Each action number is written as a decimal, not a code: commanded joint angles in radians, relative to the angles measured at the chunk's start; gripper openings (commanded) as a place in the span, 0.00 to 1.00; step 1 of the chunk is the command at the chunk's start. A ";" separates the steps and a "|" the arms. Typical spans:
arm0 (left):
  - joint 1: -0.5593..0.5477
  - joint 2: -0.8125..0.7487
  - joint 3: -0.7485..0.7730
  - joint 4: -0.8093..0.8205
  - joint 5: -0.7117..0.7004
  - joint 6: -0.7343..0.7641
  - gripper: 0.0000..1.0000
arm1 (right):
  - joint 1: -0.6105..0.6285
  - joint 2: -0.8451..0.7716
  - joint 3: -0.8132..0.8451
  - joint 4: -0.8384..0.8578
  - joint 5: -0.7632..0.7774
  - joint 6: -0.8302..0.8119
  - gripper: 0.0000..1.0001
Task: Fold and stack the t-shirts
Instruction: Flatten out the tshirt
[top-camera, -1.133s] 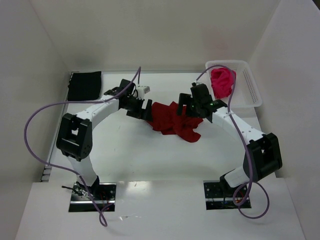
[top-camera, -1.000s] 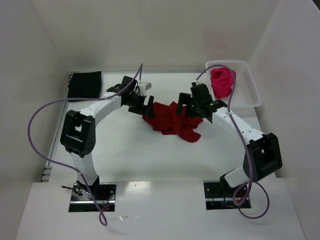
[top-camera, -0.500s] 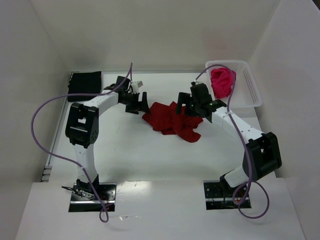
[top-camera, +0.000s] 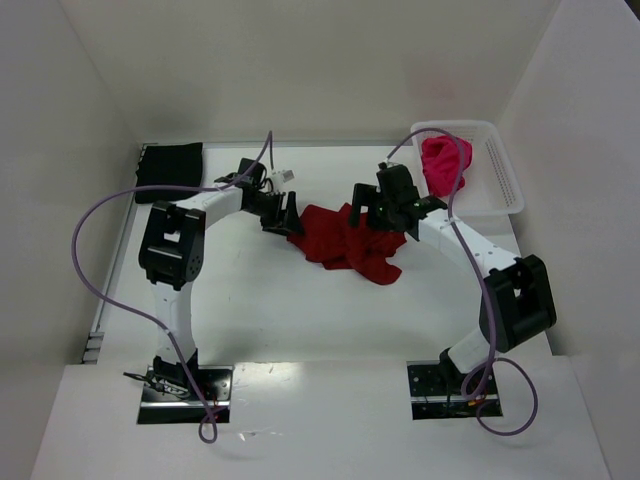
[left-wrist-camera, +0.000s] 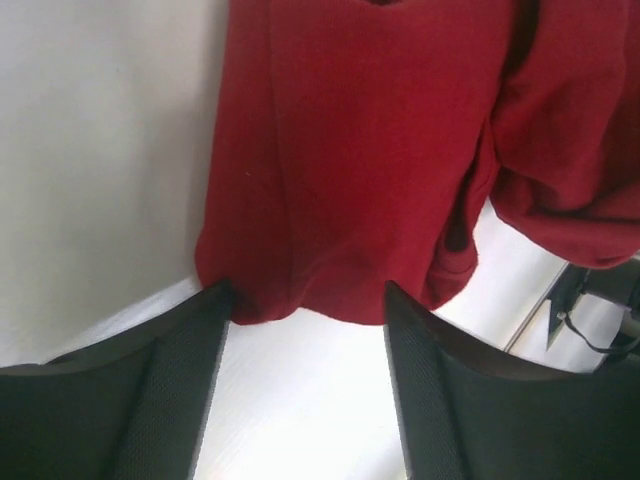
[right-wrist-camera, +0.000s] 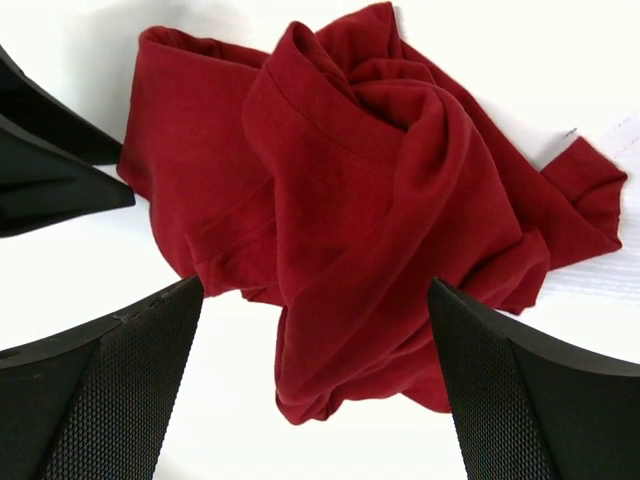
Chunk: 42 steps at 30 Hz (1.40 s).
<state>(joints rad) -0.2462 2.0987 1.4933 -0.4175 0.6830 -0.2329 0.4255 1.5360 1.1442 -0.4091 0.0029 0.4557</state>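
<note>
The crumpled red shirt (top-camera: 345, 240) lies in the middle of the surface (top-camera: 290, 310), between the two arms. The left pincer (left-wrist-camera: 303, 298) sits low at the shirt's left hem with its jaws spread, one finger at each end of a stretch of hem; whether they touch the cloth I cannot tell. The right pincer (right-wrist-camera: 315, 288) hovers over the shirt's right part, jaws wide apart, gripping nothing. The pink shirt (top-camera: 445, 160) is bunched in the basket (top-camera: 500, 195) at far right. The black shirt (top-camera: 170, 170) lies flat at far left
</note>
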 joint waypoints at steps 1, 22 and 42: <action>0.005 0.030 0.047 0.005 0.020 0.032 0.56 | -0.002 0.007 0.049 0.041 0.002 0.008 0.98; 0.025 -0.325 0.021 -0.030 -0.244 -0.048 0.00 | -0.002 0.026 0.058 0.049 0.020 -0.045 1.00; 0.035 -0.634 0.413 -0.205 -0.545 -0.052 0.00 | 0.025 -0.135 -0.049 0.384 -0.257 0.051 1.00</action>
<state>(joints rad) -0.2173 1.4734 1.7580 -0.6338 0.1673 -0.2733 0.4278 1.4479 1.1046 -0.1589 -0.2039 0.4873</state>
